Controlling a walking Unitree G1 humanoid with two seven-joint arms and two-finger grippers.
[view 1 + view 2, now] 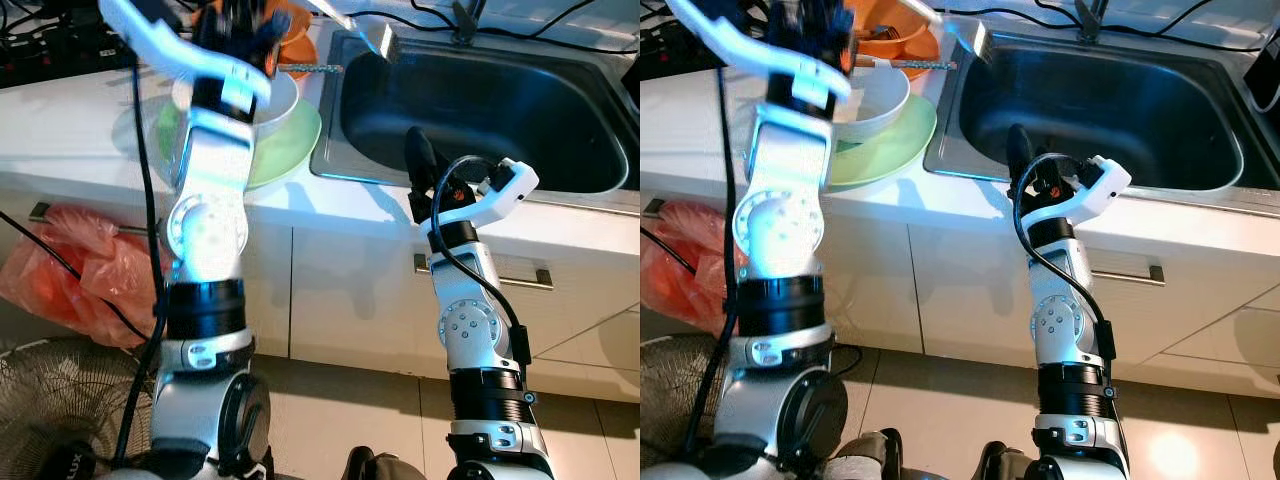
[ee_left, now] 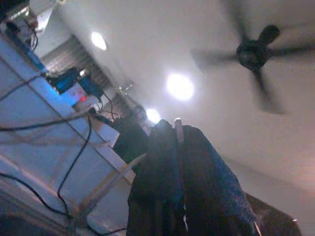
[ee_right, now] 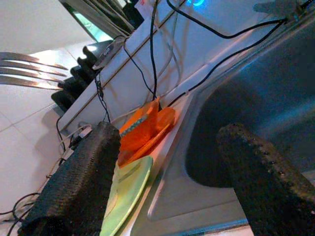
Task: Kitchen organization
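Fork (image 1: 340, 20), seemingly handle-up, tines toward sink (image 1: 480, 110), left end effector (image 2: 178, 147) clamped.

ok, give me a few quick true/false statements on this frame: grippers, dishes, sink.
1. The right gripper is open, near the sink's front edge. True.
2. The white bowl sits on the green plate. True.
3. The sink is full of dishes. False: its basin looks bare.
4. The left gripper is wide open. False: its fingers are shut on a thin metal utensil.
5. The orange dish stands on the floor. False: it is on the counter, behind the plate.
6. The plate lies to the left of the sink. True.
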